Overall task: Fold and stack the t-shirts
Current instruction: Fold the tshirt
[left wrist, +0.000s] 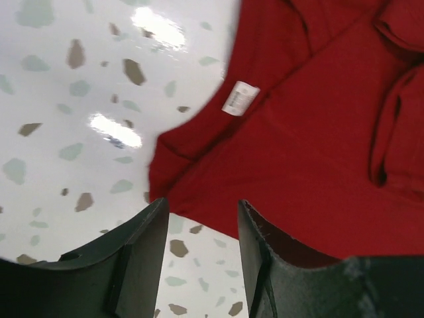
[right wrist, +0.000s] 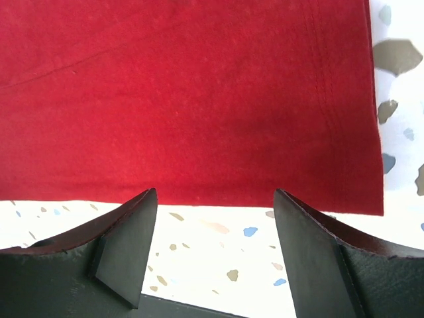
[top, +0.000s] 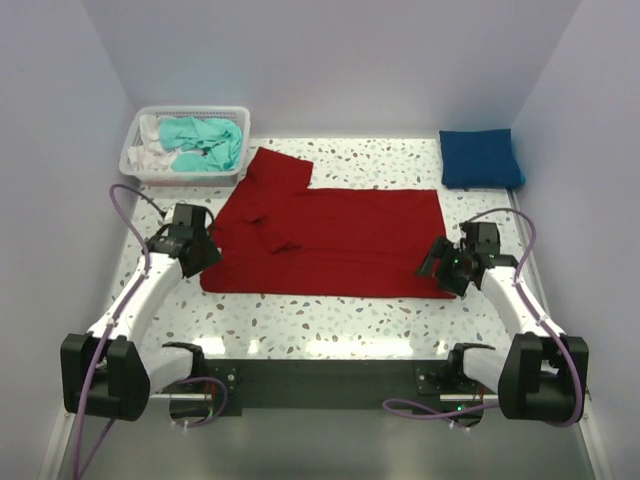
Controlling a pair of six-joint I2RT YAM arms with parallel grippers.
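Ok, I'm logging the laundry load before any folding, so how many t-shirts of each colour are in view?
Red t-shirt: 1
Blue t-shirt: 1
Teal t-shirt: 1
Total: 3
Not counted: white cloth in the basket, kind unclear.

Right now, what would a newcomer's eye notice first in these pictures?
The deep red t-shirt, spread flat across the middle of the table, dominates. A folded royal blue t-shirt lies at the far right corner, and a crumpled teal t-shirt sits in the white mesh basket at the far left. The left hand and right hand hang open at its left and right ends.
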